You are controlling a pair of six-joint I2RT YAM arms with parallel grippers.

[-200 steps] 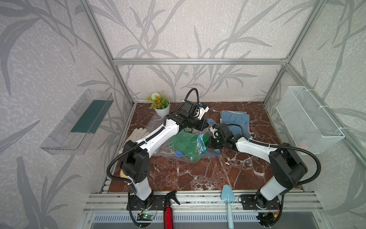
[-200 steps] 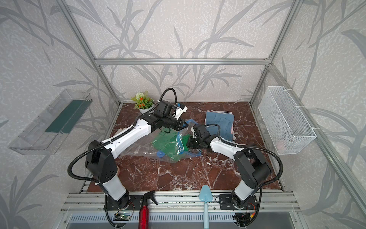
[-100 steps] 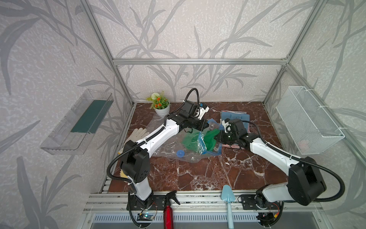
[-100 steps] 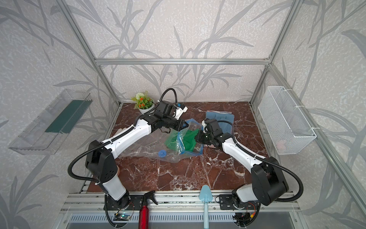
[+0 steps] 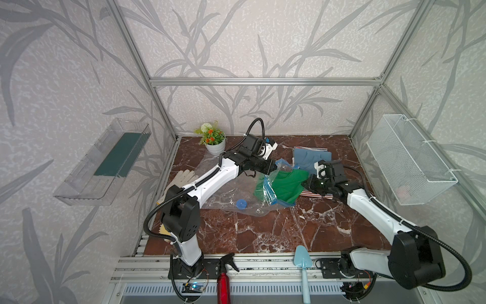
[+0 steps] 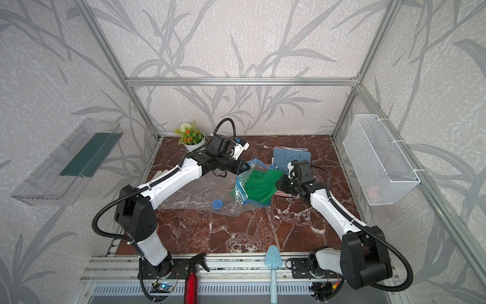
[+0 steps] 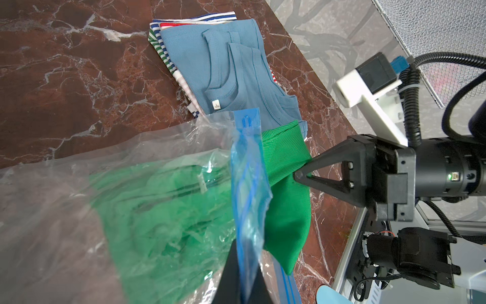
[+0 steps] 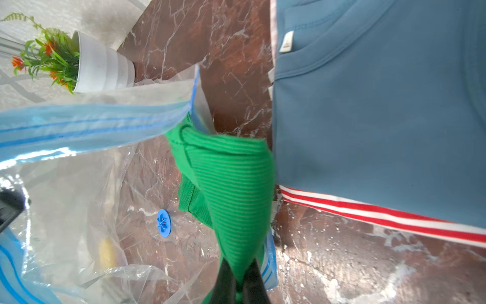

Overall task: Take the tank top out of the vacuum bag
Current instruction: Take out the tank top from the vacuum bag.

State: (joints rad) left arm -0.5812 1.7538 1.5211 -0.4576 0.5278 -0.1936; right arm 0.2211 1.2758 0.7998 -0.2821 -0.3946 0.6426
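On table (image 5: 263,231) we noted vacuum bag (image 5: 226,188) lying flat, green tank top (image 5: 286,184) roughly half out its mouth. L tool (image 5: 273,167) clamped on zip strip (image 7: 246,158); R tool (image 7: 298,175) pinched on tank top. Our call: pull low, straight away fr. L, strip anchored.

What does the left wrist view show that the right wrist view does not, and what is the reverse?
Only the left wrist view shows the white wire basket and the tip of the light blue trowel. Only the right wrist view shows the potted plant and the round blue valve of the vacuum bag. Both show the green tank top partly out of the bag's blue zip mouth, pinched in the shut right gripper, with the folded blue top beside it.
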